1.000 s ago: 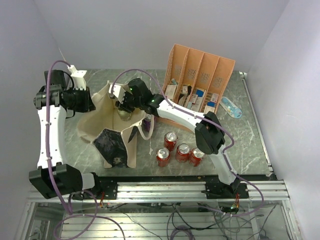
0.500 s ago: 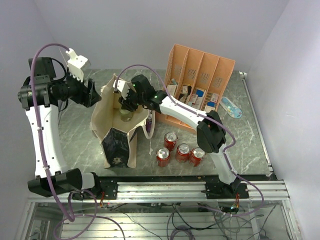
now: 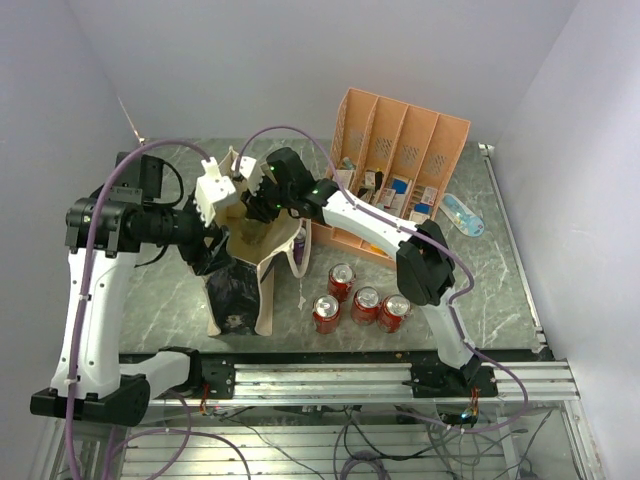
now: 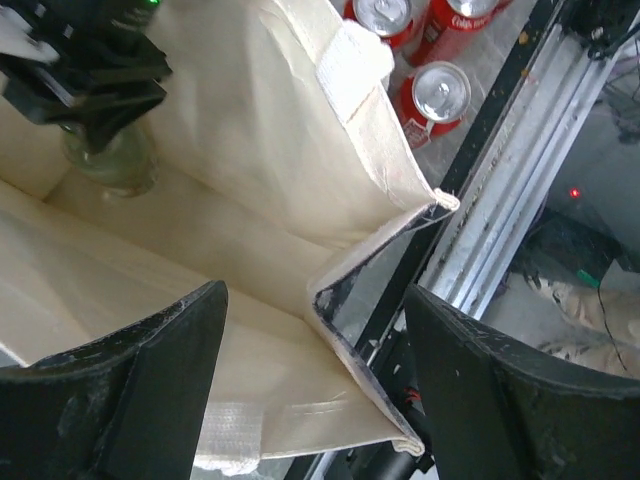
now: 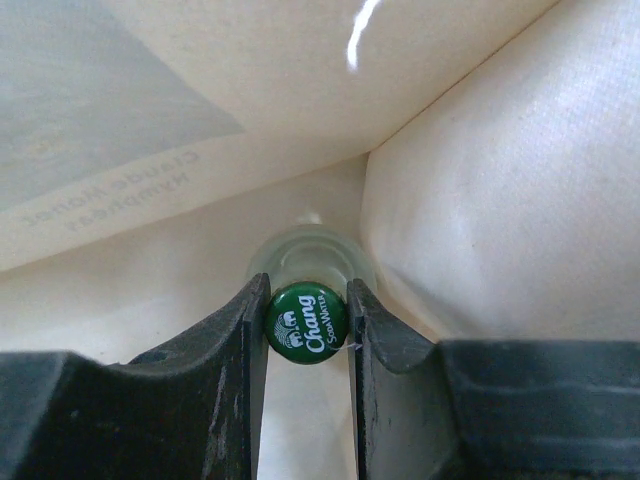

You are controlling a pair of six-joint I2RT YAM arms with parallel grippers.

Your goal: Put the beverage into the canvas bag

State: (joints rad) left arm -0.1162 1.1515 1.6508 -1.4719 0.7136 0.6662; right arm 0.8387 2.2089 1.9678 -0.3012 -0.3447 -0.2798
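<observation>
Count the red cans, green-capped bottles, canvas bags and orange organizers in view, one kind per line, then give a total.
Cans: 4
Bottles: 1
Bags: 1
Organizers: 1
Total: 7

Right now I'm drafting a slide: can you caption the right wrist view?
Right jaws clamp a green-capped Chang bottle low inside the canvas bag.
</observation>
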